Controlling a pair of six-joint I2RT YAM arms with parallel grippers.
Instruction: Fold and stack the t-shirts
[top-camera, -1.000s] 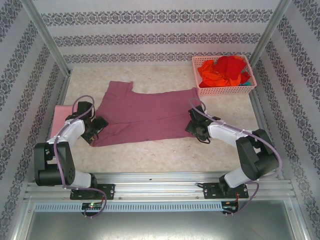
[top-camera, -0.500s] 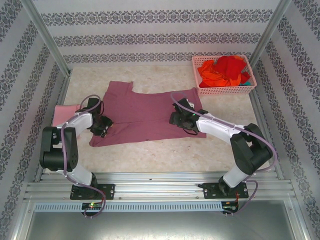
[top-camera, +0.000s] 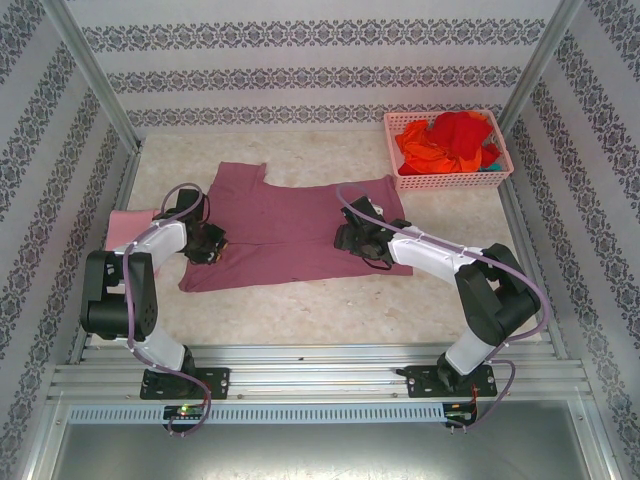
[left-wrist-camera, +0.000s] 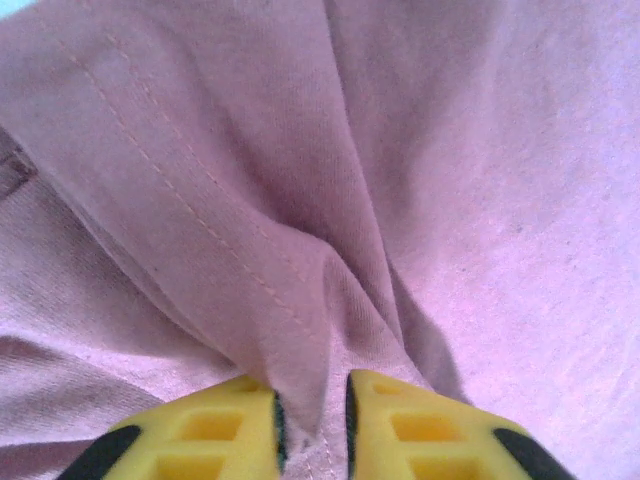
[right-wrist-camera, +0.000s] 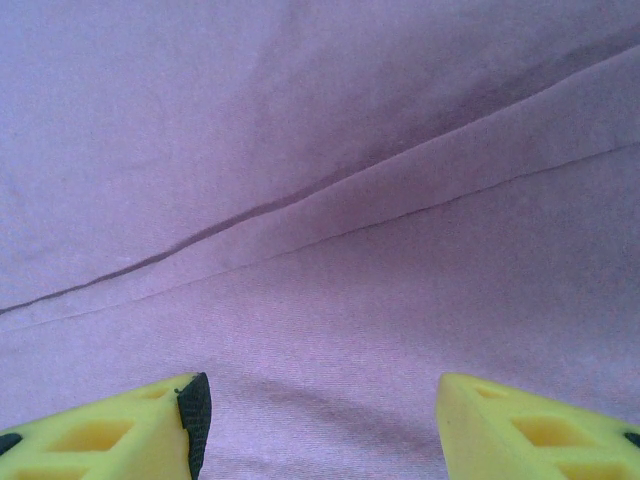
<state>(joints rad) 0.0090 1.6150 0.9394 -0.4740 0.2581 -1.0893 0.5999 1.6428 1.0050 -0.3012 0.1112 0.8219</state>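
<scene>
left pincer (left-wrist-camera: 312, 412) narrow, pinching a ridge of the dusty mauve cloth t-shirt (top-camera: 290, 225) near its left edge. right pincer (right-wrist-camera: 320, 400) wide over the right side, gripping nothing. shirt lies spread mid-surface (top-camera: 330, 300). looks like near side is already folded in; next, left should straighten the folded-over sleeve, then let go. light pink cloth shirt (top-camera: 122, 225) at left; red and orange shirts (top-camera: 455, 140) in pink plastic lattice basket (top-camera: 445, 183), far right.
</scene>
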